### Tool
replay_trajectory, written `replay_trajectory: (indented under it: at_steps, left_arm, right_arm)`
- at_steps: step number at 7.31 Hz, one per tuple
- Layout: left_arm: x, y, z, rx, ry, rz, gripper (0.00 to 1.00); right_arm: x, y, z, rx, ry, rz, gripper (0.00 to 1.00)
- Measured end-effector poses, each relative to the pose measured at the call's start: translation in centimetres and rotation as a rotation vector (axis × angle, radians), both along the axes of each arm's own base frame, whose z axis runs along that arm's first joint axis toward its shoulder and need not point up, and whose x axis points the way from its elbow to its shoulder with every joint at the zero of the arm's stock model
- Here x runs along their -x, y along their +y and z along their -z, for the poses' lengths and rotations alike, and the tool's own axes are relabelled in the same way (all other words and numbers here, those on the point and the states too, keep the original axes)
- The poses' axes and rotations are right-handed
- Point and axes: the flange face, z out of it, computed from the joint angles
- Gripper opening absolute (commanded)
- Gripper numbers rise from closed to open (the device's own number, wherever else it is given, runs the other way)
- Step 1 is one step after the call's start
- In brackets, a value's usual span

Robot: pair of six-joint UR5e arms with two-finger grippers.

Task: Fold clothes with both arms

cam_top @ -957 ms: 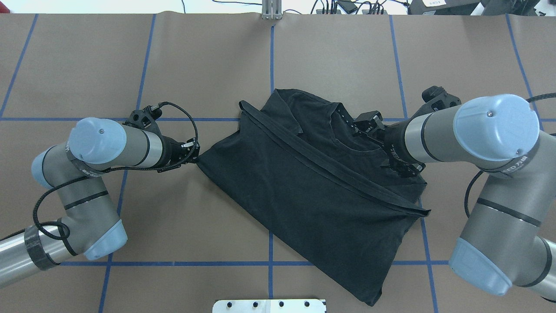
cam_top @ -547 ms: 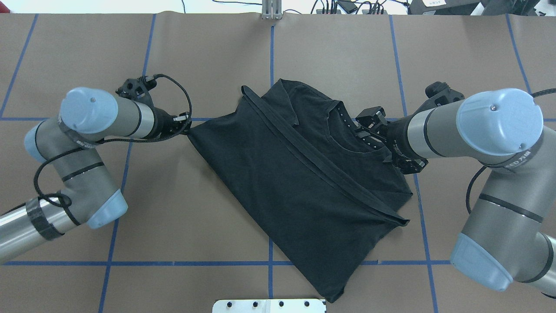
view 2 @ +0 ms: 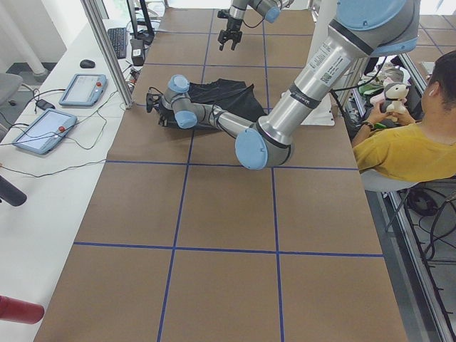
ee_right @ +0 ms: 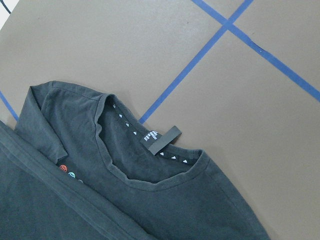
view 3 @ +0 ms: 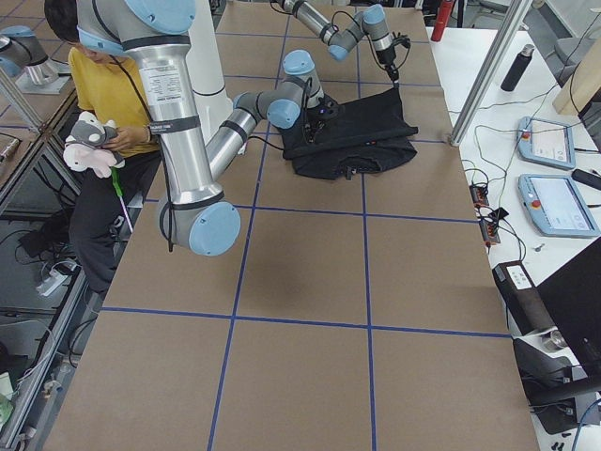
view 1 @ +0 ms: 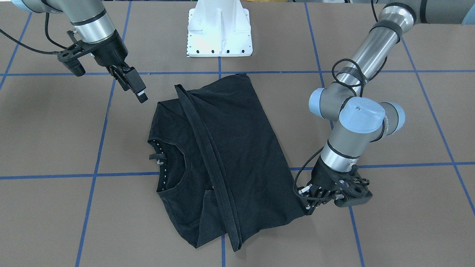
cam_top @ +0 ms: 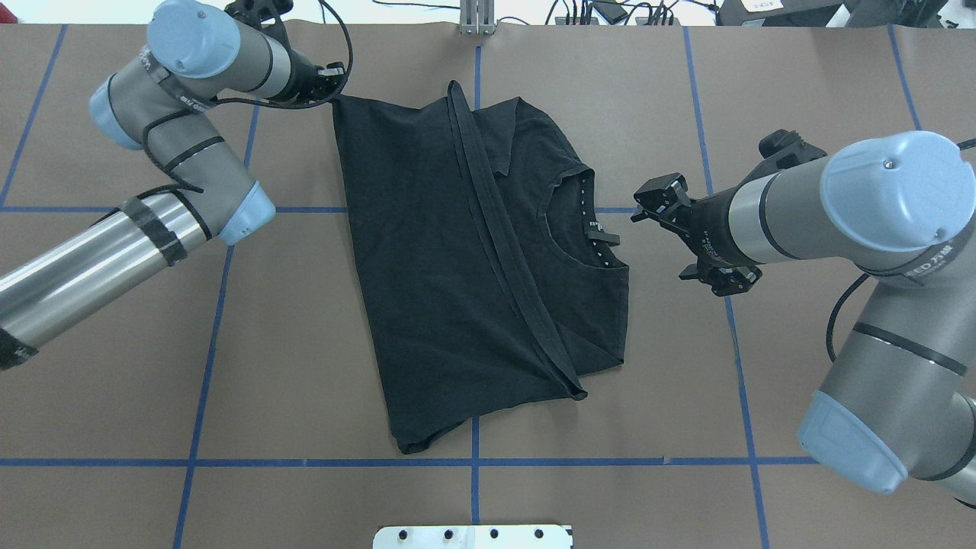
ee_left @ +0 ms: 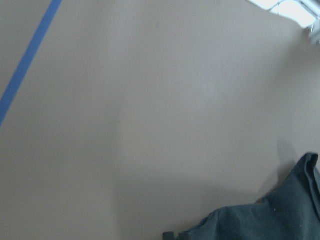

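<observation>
Brown paper ruled with blue tape covers the table. Seen from over the robot's shoulders, the black T-shirt lies folded at the centre. Its long axis runs from 12 to 6 o'clock, and the collar faces 3 o'clock. A doubled hem band crosses it from 12 toward 5. The left gripper is pinched closed on the shirt's 11 o'clock corner. The right gripper hovers at 3 o'clock, just off the collar, jaws spread wide and holding nothing.
</observation>
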Motion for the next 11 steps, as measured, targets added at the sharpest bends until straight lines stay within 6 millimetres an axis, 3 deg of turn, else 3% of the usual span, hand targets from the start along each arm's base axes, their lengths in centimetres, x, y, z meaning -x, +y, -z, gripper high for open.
replay_trajectory:
  at_steps: [2, 3, 5, 7, 8, 10, 11]
  left_arm:
    - [-2.1, -4.3, 1.2, -0.042, -0.011, 0.026, 0.00]
    - [-2.7, -5.5, 1.2, -0.066, -0.021, 0.029, 0.00]
    - [-3.0, -6.9, 0.4, -0.104, -0.042, 0.033, 0.27]
    - [-2.1, -8.0, 0.2, -0.118, -0.058, 0.044, 0.56]
    - [-1.5, -8.5, -0.4, -0.120, -0.070, 0.051, 0.86]
    - [1.1, -10.0, -0.5, -0.126, -0.073, 0.072, 0.88]
    - [2.7, -10.6, 0.3, -0.131, -0.051, 0.061, 0.88]
  right_arm:
    - [0.0, -0.1, 0.0, 0.001, 0.000, -0.001, 1.00]
    - [0.0, -0.1, 0.0, -0.001, -0.001, -0.001, 1.00]
    - [0.4, -0.2, 1.0, -0.011, -0.014, 0.000, 1.00]
    - [2.1, -0.2, 2.5, -0.024, -0.030, 0.012, 1.00]
    - [3.2, -0.1, 3.4, -0.036, -0.038, 0.019, 1.00]
    - [6.4, 1.5, 5.6, -0.099, -0.047, 0.016, 0.99]
    - [8.8, 3.0, 6.5, -0.130, -0.042, 0.022, 0.89]
